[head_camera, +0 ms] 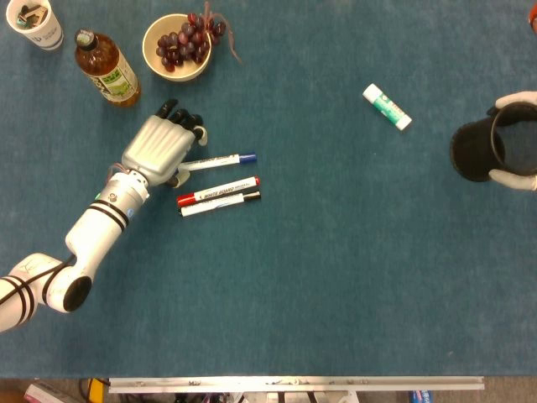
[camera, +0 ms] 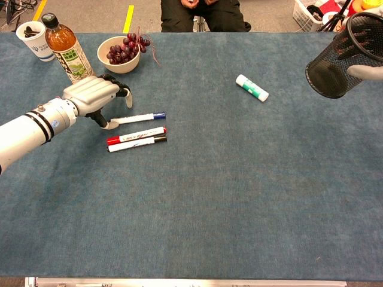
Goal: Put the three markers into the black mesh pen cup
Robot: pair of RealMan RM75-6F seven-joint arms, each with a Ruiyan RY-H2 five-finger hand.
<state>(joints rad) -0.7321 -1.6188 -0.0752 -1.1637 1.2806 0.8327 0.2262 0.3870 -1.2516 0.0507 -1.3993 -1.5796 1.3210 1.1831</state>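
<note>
Your left hand point(head_camera: 159, 149) pinches the blue marker point(head_camera: 220, 159) by its tail at centre left, still on the table beside the red point(head_camera: 218, 191) and black point(head_camera: 222, 201) markers. At far right, your right hand point(camera: 366, 70) grips the cup point(camera: 341, 64), tilted to receive it.

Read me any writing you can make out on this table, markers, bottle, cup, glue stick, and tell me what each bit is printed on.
"WHITE BOARD": red marker, partly legible along the barrel in the head view.
Blue marker: printing there, too blurred to read.
Black marker: printing, too blurred.
Bottle: green and white label, too small to read.
Paper cup: blue print, unreadable.
Glue stick: green markings, unreadable.
</note>
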